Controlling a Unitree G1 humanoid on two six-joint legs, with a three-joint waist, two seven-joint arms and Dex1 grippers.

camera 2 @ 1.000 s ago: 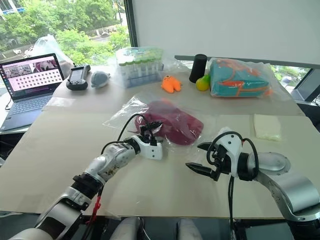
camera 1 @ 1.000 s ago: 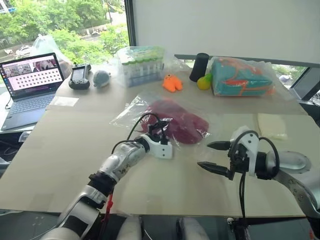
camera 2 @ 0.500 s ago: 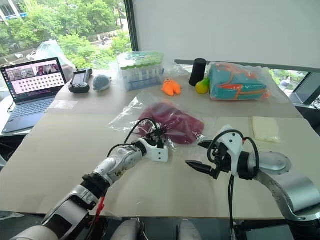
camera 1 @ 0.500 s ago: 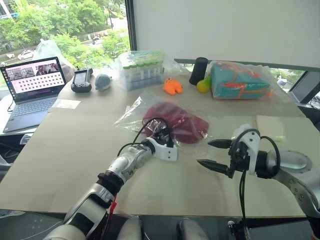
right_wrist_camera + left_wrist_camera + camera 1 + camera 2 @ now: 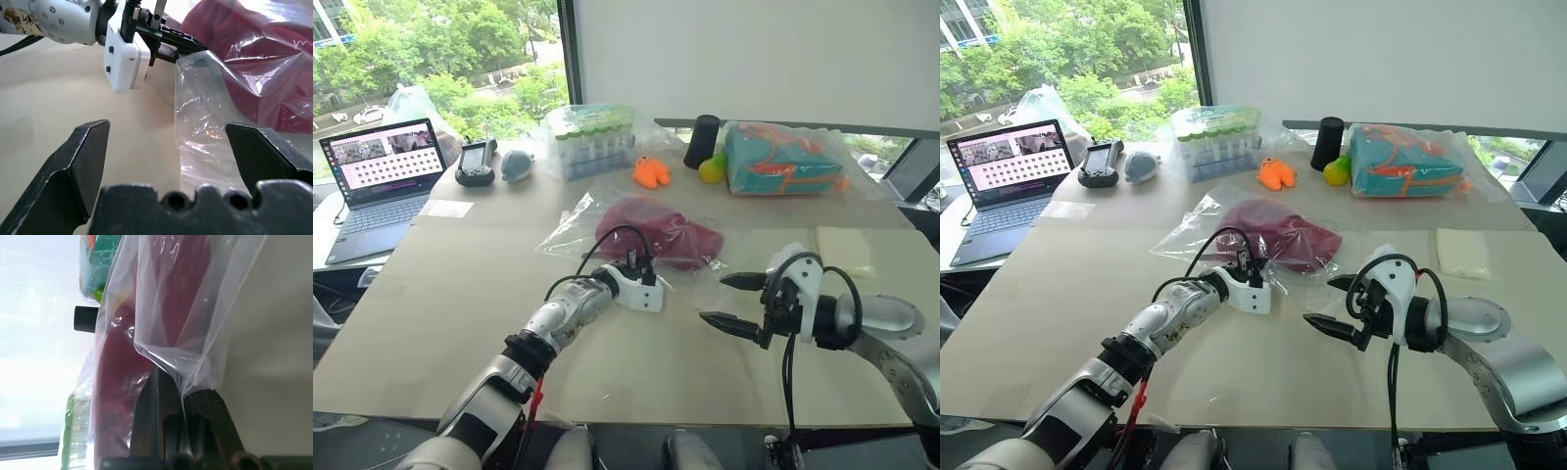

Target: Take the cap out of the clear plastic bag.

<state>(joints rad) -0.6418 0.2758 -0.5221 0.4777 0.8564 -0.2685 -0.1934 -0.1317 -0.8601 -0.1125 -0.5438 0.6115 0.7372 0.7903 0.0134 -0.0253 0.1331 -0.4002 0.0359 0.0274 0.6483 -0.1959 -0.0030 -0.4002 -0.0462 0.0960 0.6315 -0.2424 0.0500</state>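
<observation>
**Now: left gripper pinched onto the bag edge**

Now I read the left gripper (image 5: 183,396) as closed on a fold of the clear plastic bag (image 5: 570,221). In the left wrist view its two black fingers (image 5: 151,416) sit pressed together with a pleat of film caught between them. A second ago the same gripper was fully spread beside the bag; half a second ago it was partway in. So the change is the closing, with the arm itself barely displaced.

The cap (image 5: 658,233) is inside the bag, lying flat on the worktop (image 5: 440,294) just beyond the left gripper. It reads as a maroon mass through the crinkled film. I see its near edge pushed a little away from me against the earlier frames, apart from the head camera's own tilt.

The right gripper (image 5: 732,302) hangs above the worktop, right of the bag's near corner, with its fingers spread wide and nothing between them. It has kept that posture across all three moments. The right wrist view shows a loose flap of film lying between its fingertips (image 5: 85,156) but not touched by them.

Background unchanged: laptop (image 5: 377,176), tube rack (image 5: 590,139), orange toy (image 5: 650,170), black cylinder (image 5: 702,140), teal bagged bundle (image 5: 778,157).
</observation>
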